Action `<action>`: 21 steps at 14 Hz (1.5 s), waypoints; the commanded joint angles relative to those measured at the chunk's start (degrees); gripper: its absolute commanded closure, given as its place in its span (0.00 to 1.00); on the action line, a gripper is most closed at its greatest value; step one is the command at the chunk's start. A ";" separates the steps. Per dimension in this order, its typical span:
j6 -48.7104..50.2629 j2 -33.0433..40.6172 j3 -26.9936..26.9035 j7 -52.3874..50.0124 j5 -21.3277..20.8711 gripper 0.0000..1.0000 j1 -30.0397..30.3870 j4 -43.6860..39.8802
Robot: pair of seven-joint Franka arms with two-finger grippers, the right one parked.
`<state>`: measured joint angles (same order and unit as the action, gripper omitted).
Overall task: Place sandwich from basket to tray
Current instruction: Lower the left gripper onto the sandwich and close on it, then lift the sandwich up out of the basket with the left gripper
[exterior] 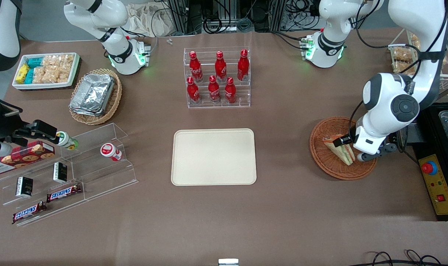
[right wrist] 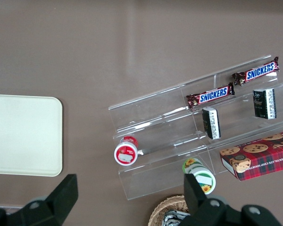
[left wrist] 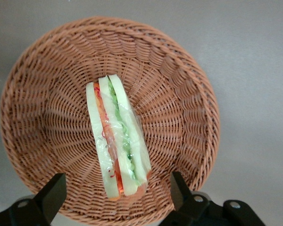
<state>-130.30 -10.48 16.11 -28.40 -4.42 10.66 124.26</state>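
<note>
The sandwich (exterior: 341, 149) (left wrist: 117, 136), a wedge of pale bread with green and orange-red filling at its edge, lies in the round reddish-brown wicker basket (exterior: 325, 155) (left wrist: 47, 89) toward the working arm's end of the table. My gripper (exterior: 351, 147) (left wrist: 118, 193) hovers over the basket, open, its two black fingers (left wrist: 179, 188) spread wide on either side of the sandwich's end without touching it. The cream tray (exterior: 214, 156) lies flat mid-table with nothing on it.
A clear rack of red cola bottles (exterior: 217, 77) stands farther from the camera than the tray. A control box with a red button (exterior: 438, 184) sits beside the basket at the table's end. Clear shelves of snacks (exterior: 61, 173) and a foil-container basket (exterior: 94, 96) lie toward the parked arm's end.
</note>
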 commanded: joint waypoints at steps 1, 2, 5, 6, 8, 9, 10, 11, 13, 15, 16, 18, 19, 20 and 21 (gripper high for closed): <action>-3.99 -1.81 -0.12 -3.32 -0.15 0.03 0.23 1.33; -4.87 -2.60 -0.20 -3.59 -0.15 0.03 0.41 1.42; -6.72 -4.19 -0.38 -4.20 -0.32 0.06 0.41 1.77; -7.59 -4.54 -0.38 -4.55 -0.41 0.09 0.50 2.12; -8.31 -5.60 -0.47 -6.65 -0.67 0.35 0.41 2.21; -8.22 -5.60 -0.47 -6.84 -0.93 0.50 0.41 2.13; -8.13 -5.43 -0.47 -7.19 -1.11 0.64 0.41 2.04; -7.61 -4.90 -0.38 -7.54 -1.11 0.79 0.24 1.78; -4.20 -2.71 -0.21 -7.72 -1.11 1.00 0.06 1.08; 4.04 0.36 0.23 -7.46 -1.38 1.00 -0.03 -2.69; 9.83 1.16 0.76 -7.37 -1.38 1.00 -0.11 -6.28; 23.18 1.08 2.08 -6.76 -1.38 1.00 -0.12 -16.54; 28.73 0.73 2.26 -5.62 -1.38 1.00 -0.12 -22.16; 33.31 0.55 2.26 -3.87 -1.03 1.00 -0.12 -26.83; 36.49 0.47 2.26 -2.64 -0.59 1.00 -0.12 -30.79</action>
<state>-100.93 -8.40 18.32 -33.29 -4.85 10.60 102.35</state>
